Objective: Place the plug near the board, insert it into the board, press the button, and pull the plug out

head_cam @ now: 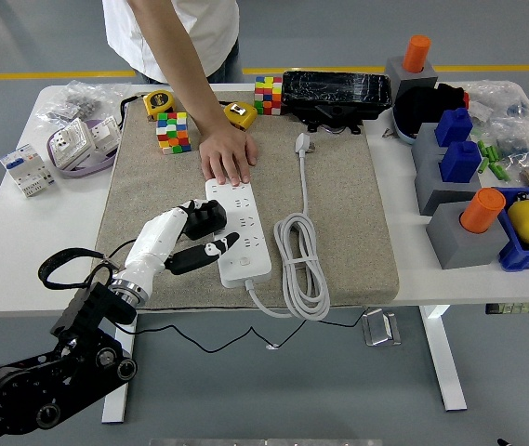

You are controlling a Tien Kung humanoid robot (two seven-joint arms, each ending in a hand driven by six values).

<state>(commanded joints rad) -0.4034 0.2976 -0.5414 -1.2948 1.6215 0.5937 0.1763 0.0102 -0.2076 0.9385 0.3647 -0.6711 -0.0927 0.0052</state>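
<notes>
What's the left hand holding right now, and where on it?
The left hand grips the black plug by its body, at the power strip's left edge.
</notes>
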